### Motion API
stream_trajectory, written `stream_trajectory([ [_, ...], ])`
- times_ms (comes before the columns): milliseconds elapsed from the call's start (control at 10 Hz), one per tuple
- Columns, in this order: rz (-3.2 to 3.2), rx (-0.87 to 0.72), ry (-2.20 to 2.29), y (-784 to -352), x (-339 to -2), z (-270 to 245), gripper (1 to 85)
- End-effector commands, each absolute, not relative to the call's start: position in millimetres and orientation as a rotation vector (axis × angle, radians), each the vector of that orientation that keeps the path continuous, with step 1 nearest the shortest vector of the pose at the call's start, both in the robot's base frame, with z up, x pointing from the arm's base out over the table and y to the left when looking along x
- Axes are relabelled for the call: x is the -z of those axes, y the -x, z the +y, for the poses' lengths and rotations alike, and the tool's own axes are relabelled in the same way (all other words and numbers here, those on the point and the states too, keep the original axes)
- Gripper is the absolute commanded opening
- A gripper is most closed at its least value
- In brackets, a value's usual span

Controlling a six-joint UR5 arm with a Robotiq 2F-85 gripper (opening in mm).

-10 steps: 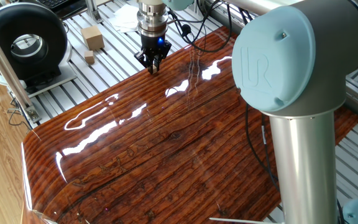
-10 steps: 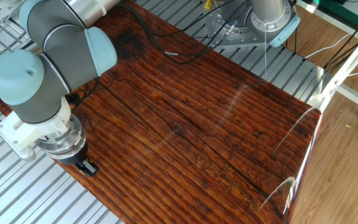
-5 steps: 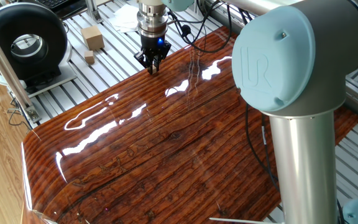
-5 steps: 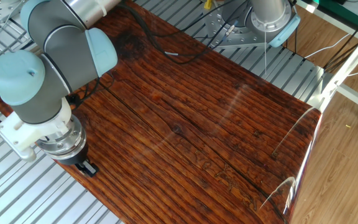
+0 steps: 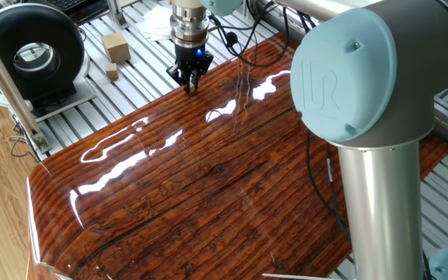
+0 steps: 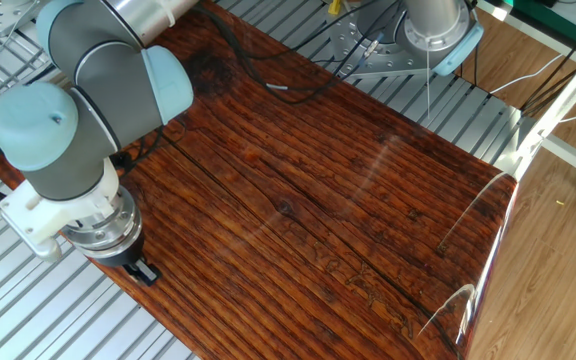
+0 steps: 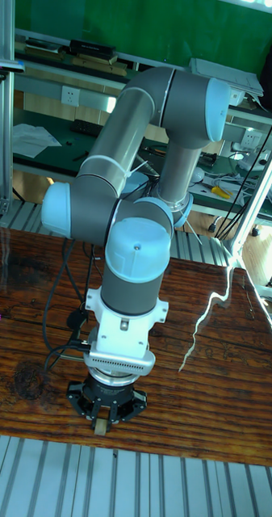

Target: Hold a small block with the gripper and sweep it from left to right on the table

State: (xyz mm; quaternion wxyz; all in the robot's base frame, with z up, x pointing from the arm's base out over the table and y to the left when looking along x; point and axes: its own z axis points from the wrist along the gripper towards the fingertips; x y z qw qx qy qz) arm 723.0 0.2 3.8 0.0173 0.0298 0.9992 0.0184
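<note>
The end effector (image 5: 190, 81) stands at the very edge of the worktop (image 5: 208, 179), partway along one long side of the glossy striped board. From there the whole reddish-brown surface stretches away open, with only light glare on it. Just past that edge the grey slatted base (image 5: 76, 124) begins.

In the tall fixed view a small light-tan piece, the small block (image 7: 100, 426), shows between the black fingertips, its lower end at the board's surface near the rim. The end effector (image 7: 102, 414) is pinched on it. In the other fixed view the end effector (image 6: 144, 270) shows as a silver cylinder with a black claw below it.

Off the board, on the slatted base, lie a bigger tan box-shaped block (image 5: 116, 47) and a smaller tan cube (image 5: 112, 72), both well apart from the claw. A black round device (image 5: 31, 51) sits farther along the base. Black cables (image 5: 239, 43) trail over the board's far side near the arm.

The arm reaches over the board, its wrist vertical, the silver cylinder and blue light pointing straight down.
</note>
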Motion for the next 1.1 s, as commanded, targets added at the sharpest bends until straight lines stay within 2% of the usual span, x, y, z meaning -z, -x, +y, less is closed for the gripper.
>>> stream_trajectory([
  [0,3.102,-0.075,-0.112,-724.2,-3.0,4.2,1.0],
  [400,3.111,-0.089,-0.107,-720.6,-10.6,5.4,1.0],
  [1000,3.111,-0.072,-0.112,-722.3,-3.2,8.5,1.0],
])
